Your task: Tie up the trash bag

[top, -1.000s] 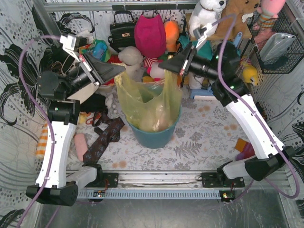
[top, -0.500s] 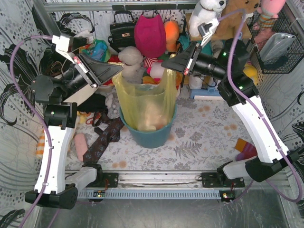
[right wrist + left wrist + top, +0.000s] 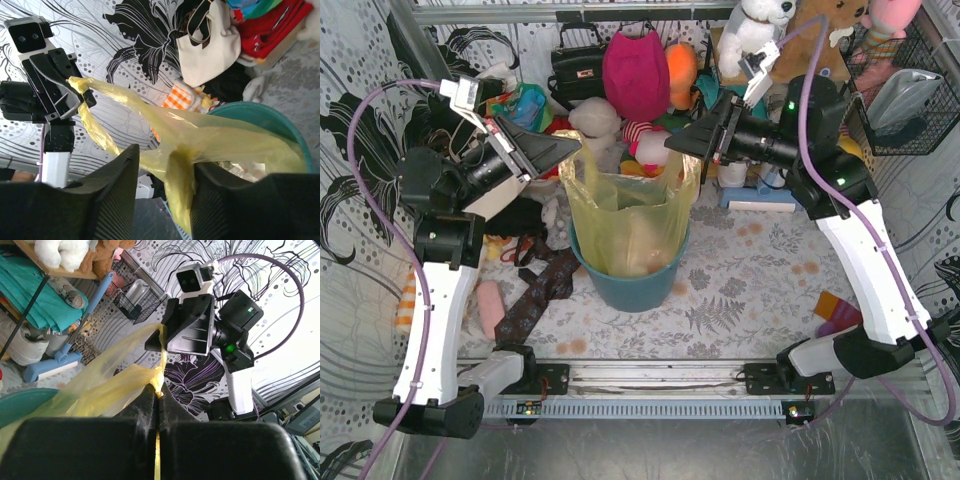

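Centrally, we are viewing the trash bag (image 3: 630, 215), which is sitting inside the teal bin (image 3: 642, 288) on the patterned tabletop (image 3: 750, 290). Its yellow-green mouth is rising above the bin's rim and being stretched sideways between the two arms. At the bag's left top corner, the left pincer (image 3: 573, 149) is pinching a twisted tail of plastic. In the left wrist view we are seeing its fingers (image 3: 140, 410) pressed flat together, with only a thin yellow seam showing between them. At the opposite corner, the right pincer (image 3: 673, 146) is meeting the bag's other tail. In the right wrist view its fingers (image 3: 117, 185) are standing parted, and a strand of the bag is running through the gap, lying against one finger and clear of the other. We are therefore reading this pincer as partly open, not clamped. Pale crumpled contents are showing through the film low in the bag. Behind the bin, a pale soft toy (image 3: 595, 120) and a black handbag (image 3: 578, 62) are crowding the back of the tabletop.
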Action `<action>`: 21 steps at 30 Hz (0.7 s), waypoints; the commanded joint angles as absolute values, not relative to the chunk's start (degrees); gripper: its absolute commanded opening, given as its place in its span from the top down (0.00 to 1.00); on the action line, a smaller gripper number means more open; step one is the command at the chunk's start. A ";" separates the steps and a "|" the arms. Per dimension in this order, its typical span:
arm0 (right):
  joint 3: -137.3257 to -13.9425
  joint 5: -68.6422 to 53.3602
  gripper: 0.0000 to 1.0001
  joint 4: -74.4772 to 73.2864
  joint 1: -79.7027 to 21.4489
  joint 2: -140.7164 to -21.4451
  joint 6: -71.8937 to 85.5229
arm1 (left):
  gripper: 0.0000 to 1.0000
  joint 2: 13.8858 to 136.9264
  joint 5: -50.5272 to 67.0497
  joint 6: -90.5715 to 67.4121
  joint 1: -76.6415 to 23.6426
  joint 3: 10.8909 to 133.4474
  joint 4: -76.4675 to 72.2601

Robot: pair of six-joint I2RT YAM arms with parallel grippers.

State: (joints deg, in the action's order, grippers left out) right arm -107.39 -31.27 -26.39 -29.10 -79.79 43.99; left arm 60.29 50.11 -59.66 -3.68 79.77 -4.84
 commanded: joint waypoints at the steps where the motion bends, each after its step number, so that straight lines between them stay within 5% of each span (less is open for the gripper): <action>1: -117.29 -27.89 0.55 -37.90 -28.90 -80.31 35.48 | 0.96 59.61 49.53 -56.70 -3.34 83.70 -3.48; 15: -128.28 -27.81 0.29 -46.58 -28.91 -79.86 22.49 | 0.91 59.33 50.18 -54.62 -3.34 86.94 0.48; 21: -123.70 -36.67 0.26 -32.77 -28.88 -77.46 20.77 | 0.80 58.80 50.18 -53.55 -3.34 87.54 2.13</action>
